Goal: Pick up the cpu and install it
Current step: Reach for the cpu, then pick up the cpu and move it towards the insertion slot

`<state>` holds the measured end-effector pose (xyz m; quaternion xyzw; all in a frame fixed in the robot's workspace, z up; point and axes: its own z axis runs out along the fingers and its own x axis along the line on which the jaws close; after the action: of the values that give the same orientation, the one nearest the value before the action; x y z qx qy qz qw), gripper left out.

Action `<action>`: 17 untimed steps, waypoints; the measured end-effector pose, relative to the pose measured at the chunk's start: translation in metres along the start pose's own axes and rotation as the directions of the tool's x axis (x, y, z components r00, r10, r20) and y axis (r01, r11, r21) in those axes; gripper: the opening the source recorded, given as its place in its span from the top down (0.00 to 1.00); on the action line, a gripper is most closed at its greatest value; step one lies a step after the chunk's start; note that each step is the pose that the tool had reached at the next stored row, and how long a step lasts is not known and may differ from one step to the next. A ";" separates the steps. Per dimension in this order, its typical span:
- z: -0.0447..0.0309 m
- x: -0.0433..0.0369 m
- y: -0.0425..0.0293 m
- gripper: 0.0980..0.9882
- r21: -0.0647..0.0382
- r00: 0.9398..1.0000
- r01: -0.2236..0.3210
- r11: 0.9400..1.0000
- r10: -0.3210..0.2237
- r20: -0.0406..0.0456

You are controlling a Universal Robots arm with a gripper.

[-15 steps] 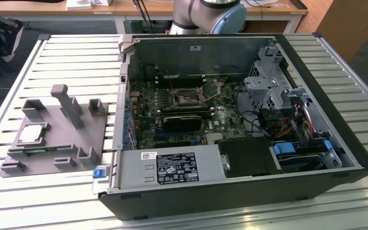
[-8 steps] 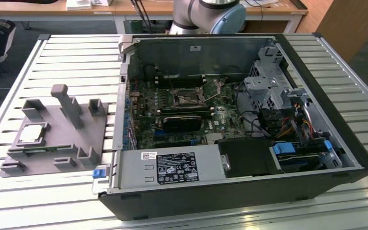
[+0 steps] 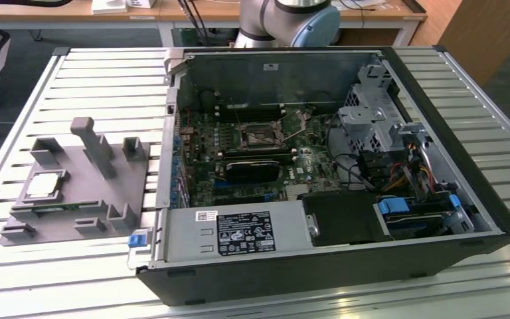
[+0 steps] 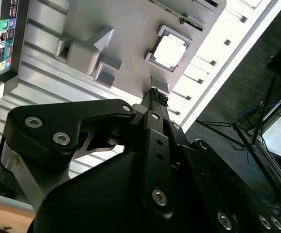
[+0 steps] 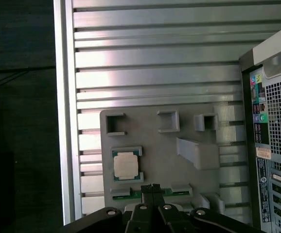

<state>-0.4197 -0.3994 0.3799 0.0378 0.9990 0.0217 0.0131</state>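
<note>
On the tray (image 3: 87,194) at the exterior view's left, the cpu (image 3: 45,186) lies flat in its recess, well apart from the case (image 3: 326,269). In both wrist views the gripper (image 5: 151,187) sits over the tray's edge near the cpu, fingers pinched together w/ nothing btwn them. Cpu prob. light, thin, stiff; metal top looks slick, underside likely fragile. Best hold IMO: opposite side edges, gentle squeeze, kept level.

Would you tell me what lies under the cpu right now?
The cpu rests in a square pocket of the grey tray, which lies on the slatted table. The pocket's floor beneath it is covered.
</note>
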 end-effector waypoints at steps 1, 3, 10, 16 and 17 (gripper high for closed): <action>0.0001 0.0020 -0.0002 0.99 0.000 1.000 0.000 1.000 0.000 0.000; 0.0002 0.0064 -0.0005 0.99 0.000 1.000 0.000 1.000 0.000 0.000; 0.0010 0.0205 -0.0016 0.99 0.000 1.000 0.000 1.000 0.000 0.000; 0.0044 0.0213 -0.0019 0.99 0.001 1.000 0.000 1.000 0.000 -0.002; 0.0050 0.0213 -0.0019 0.99 0.001 1.000 0.000 1.000 0.000 -0.002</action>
<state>-0.4410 -0.3995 0.3743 0.0379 0.9990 0.0214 0.0118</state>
